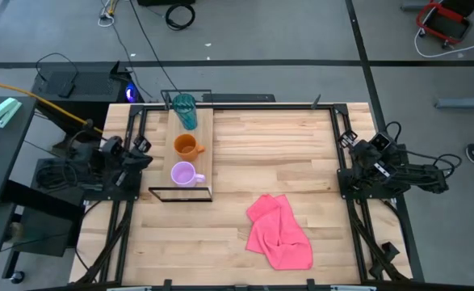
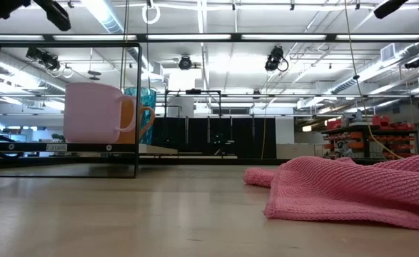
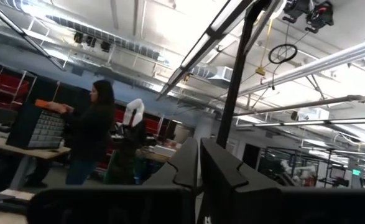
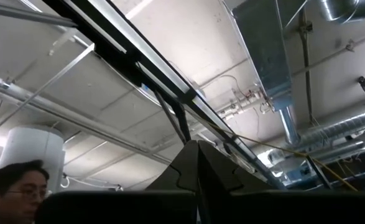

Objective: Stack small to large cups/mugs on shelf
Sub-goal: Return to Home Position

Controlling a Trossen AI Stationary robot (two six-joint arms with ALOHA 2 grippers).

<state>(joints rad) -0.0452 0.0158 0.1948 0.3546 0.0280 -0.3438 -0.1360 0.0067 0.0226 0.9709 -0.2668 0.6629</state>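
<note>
The light-wood shelf (image 1: 195, 153) on its thin black frame stands at the table's left. Three vessels stand in a row on it: the teal tumbler (image 1: 185, 109) at the far end, the orange mug (image 1: 186, 145) in the middle, the lilac mug (image 1: 183, 173) at the near end. In the low view the lilac mug (image 2: 91, 113) stands in front of the orange mug (image 2: 142, 118) and the tumbler (image 2: 141, 96). My left gripper (image 3: 199, 163) is shut, moving at the table's left edge, pointing up. My right gripper (image 4: 198, 165) is shut, parked at the right edge.
A crumpled pink cloth (image 1: 279, 232) lies on the table near the front, right of centre; it also shows in the low view (image 2: 352, 185). People show in the room beyond, in the left wrist view (image 3: 89, 134) and the right wrist view (image 4: 14, 186).
</note>
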